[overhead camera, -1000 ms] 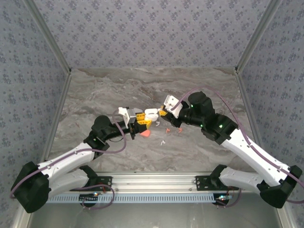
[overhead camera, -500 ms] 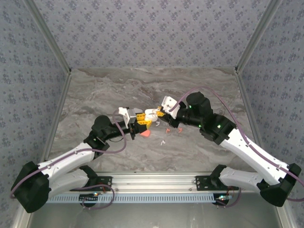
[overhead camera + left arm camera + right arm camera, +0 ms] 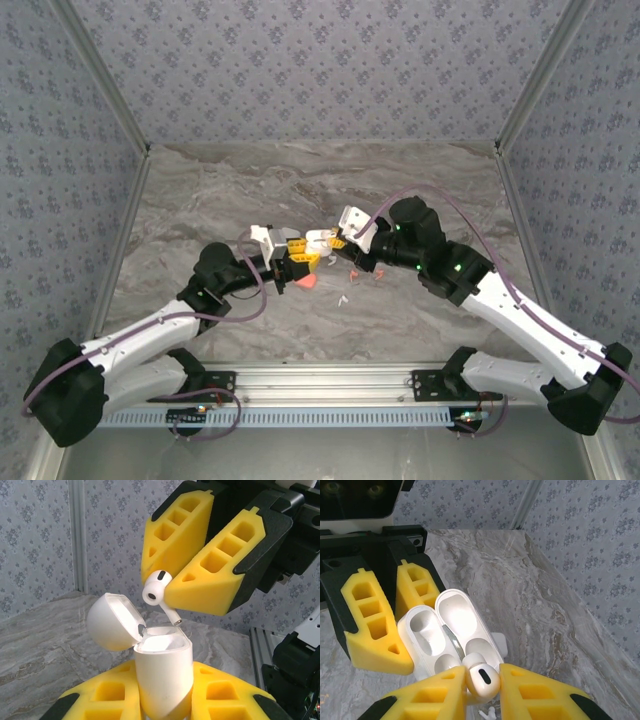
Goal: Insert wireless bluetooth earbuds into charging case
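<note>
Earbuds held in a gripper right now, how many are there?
1: a white earbud pinched in the right gripper, just above the open case that the left gripper holds.

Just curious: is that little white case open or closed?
Open: its lid is swung back from the white case, the hollow inside showing.
</note>
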Motion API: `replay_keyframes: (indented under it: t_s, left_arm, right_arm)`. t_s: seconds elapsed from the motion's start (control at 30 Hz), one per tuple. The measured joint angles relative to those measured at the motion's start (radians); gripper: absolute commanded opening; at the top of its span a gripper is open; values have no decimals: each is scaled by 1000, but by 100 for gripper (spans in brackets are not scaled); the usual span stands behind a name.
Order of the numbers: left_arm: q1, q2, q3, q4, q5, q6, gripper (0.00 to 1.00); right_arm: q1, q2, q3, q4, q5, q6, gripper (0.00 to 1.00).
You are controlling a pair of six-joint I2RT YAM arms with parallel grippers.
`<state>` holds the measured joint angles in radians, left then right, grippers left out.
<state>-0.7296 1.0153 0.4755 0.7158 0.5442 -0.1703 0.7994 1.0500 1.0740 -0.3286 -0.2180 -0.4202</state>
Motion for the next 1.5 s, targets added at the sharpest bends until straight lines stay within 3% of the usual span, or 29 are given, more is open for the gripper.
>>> replay_keyframes:
  t_s: [0.67,1.5]
  left_arm:
    - [0,10,0,0,5,-16,0]
    - [0,15,40,-10,-14,-148,0]
  right_arm:
    - [0,-7,-20,33,8,-9,24]
    - [0,-49,-89,170,50,-23,23]
